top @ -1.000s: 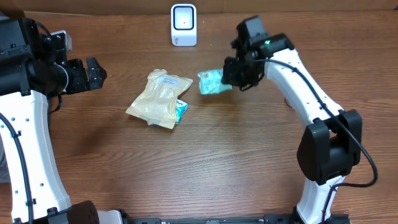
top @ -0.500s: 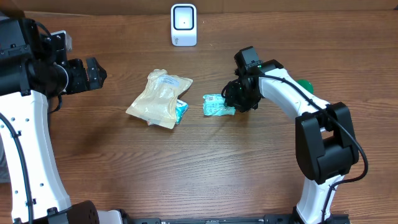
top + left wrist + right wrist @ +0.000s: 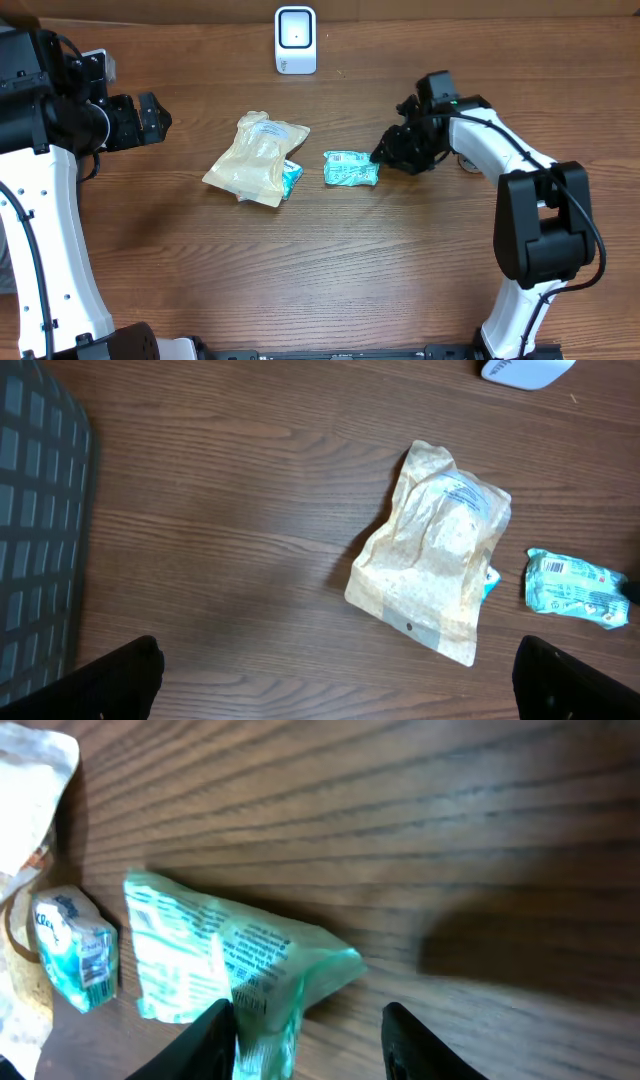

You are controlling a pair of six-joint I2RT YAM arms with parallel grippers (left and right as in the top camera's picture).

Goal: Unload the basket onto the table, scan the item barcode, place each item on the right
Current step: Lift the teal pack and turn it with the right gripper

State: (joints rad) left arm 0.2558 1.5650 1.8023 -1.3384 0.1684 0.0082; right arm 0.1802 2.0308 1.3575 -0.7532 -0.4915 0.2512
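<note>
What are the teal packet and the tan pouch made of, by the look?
Teal packet: thin glossy plastic film, probably; crinkled, printed, pinched end. Tan pouch: matte, wrinkled, likely paper or paper-look film, with flat sealed edges.

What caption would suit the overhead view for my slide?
Right gripper open next to a green packet on the wooden table, with a tan pouch and a white scanner nearby.
</note>
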